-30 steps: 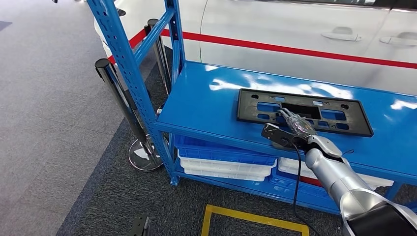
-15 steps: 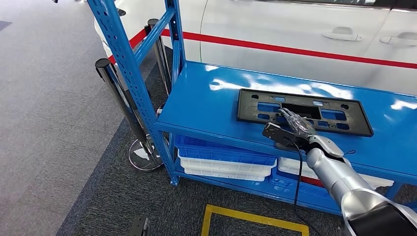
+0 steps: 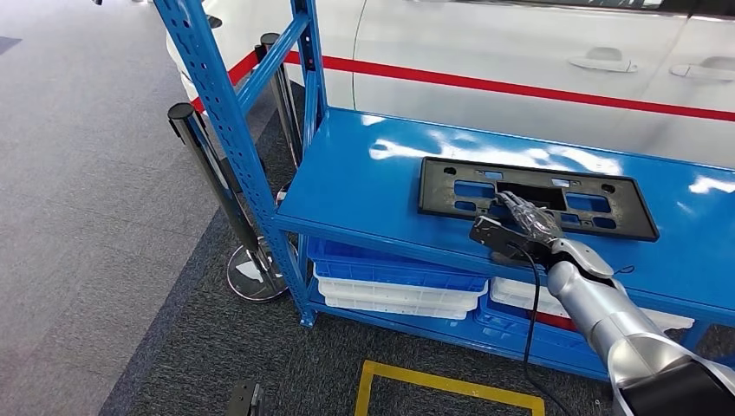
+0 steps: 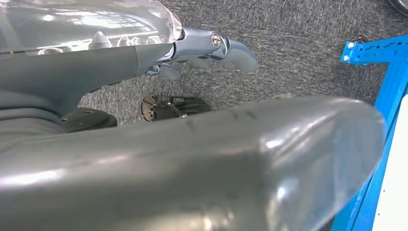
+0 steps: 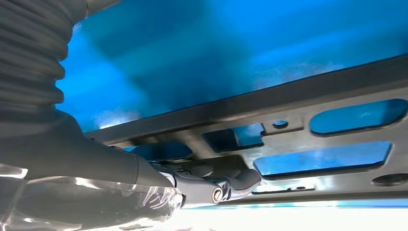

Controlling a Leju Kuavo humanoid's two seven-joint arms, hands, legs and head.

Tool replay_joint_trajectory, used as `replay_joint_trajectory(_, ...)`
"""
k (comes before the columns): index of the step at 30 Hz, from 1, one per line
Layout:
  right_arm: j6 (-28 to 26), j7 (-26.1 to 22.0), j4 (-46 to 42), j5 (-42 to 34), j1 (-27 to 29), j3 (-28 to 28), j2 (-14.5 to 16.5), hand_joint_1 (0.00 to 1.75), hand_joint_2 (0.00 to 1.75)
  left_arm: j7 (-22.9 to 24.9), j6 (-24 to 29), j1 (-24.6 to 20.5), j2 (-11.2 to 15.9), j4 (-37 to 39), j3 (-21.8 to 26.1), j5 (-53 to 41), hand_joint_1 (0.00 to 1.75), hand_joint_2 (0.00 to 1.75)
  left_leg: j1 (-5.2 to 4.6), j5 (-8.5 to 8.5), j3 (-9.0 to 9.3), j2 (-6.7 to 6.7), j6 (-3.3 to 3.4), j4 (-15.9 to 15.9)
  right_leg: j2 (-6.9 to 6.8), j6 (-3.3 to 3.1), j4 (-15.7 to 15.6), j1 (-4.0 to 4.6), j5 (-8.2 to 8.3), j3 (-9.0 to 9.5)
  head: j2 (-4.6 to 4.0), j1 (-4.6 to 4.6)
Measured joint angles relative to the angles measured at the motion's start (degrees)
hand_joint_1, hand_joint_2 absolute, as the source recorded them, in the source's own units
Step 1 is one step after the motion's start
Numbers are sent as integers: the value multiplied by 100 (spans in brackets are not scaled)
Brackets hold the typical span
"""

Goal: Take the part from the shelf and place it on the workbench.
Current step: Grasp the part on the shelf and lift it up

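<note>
I have the right hand point(image 3: 526, 221) over the part's point(image 3: 607, 211) near edge on the shelf point(image 3: 364, 186), fingers reaching to grip; closed or not I cannot tell (left hand point(image 4: 211, 48) hangs, holding nothing).

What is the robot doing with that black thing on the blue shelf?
The robot is reaching with its right hand to a flat black plastic part lying on the top of the blue shelf. Its fingers rest on the near edge of the part, which lies flat on the shelf, not lifted. The left hand hangs low over the grey carpet, holding nothing. A white car stands behind the shelf.
</note>
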Motion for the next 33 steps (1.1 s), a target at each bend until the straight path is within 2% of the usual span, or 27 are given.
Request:
replay_joint_trajectory(14, -26, 2, -21, -6, -14, 4, -48, 0, 175, -62, -14, -25, 0, 0, 0, -8, 0, 0, 0, 0, -2, 0, 0, 0, 0, 0, 0, 0, 0, -2, 0, 0)
replay_joint_trajectory(21, -60, 31, -31, -3, -39, 8, -47, 0, 175, -122, 261, -76, 0, 0, -21, -104, 0, 0, 0, 0, -4, 0, 0, 0, 0, 0, 0, 0, 0, -4, 0, 0)
replay_joint_trajectory(29, -111, 50, -31, 7, -12, 11, -48, 0, 175, -252, -121, -110, 22, 0, -12, 10, 0, 0, 0, 0, -7, 0, 0, 0, 0, 0, 0, 0, 0, -8, 1, 0)
replay_joint_trajectory(33, -120, 62, -31, 13, 8, 11, -48, 0, 175, -87, -6, -129, 57, 0, -9, -8, 0, 175, 0, 0, -7, 0, 0, 0, 0, 0, 0, 0, 0, -8, 1, 0)
